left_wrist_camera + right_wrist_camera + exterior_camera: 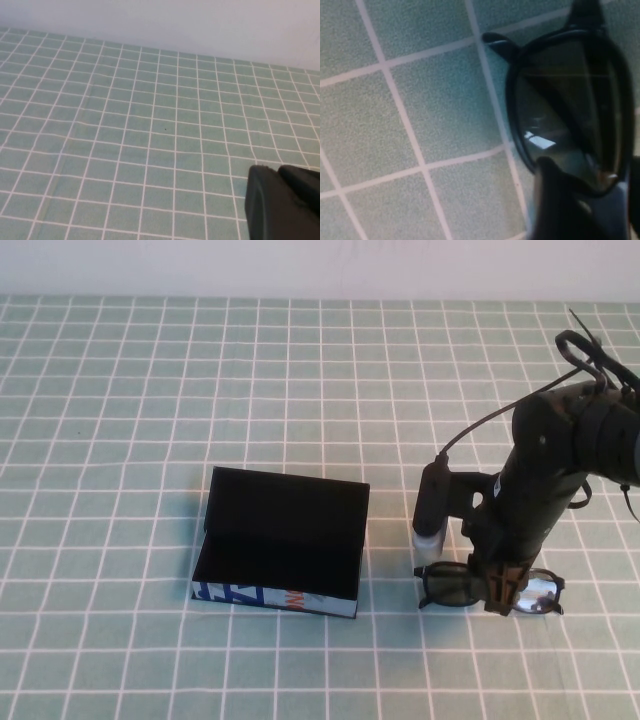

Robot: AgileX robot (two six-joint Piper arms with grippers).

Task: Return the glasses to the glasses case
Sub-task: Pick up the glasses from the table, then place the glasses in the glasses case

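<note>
We see the glasses case (280, 542) lying open on the surface (120, 400), left of centre and low in the frame. The glasses (455, 587) lie to its right, apart from it, with the right hand (500, 592) directly over their middle.
</note>
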